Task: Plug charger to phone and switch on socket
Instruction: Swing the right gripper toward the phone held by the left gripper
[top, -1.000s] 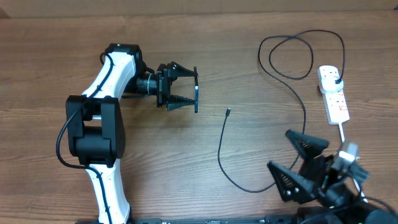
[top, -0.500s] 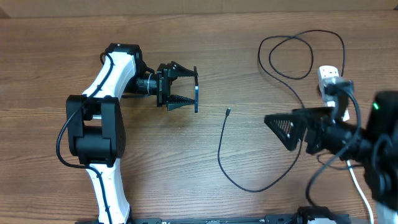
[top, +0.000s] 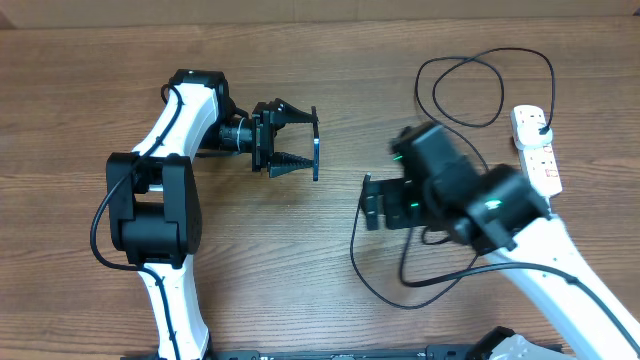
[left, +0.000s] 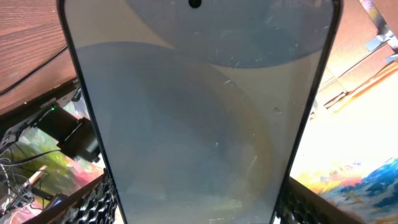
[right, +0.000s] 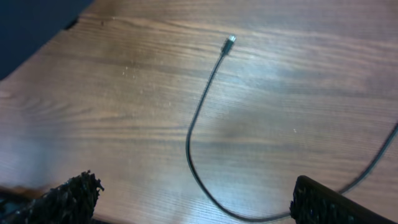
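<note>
Wood table (top: 80, 100). Gripping phone (left: 199, 124) by its edges with left gripper (top: 308, 142), jaws partly spread, off the table. Just swung right gripper (right: 202, 199) in over connector tip (right: 229, 41) of charger (right: 198, 118), jaws wide, empty; blurry overhead, probably lining up grab. Socket (top: 538, 150) far right, untouched.

Phone (left: 199, 112) filling the frame, pale grey screen, fingers (left: 101, 208) at both lower edges, table (left: 28, 31) top left

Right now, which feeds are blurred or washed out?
Overhead: right arm motion-blurred, the rest sharp. Left wrist: phone fills the frame, screen carrying soft reflections. Right wrist: slightly soft, charger tip readable.
</note>
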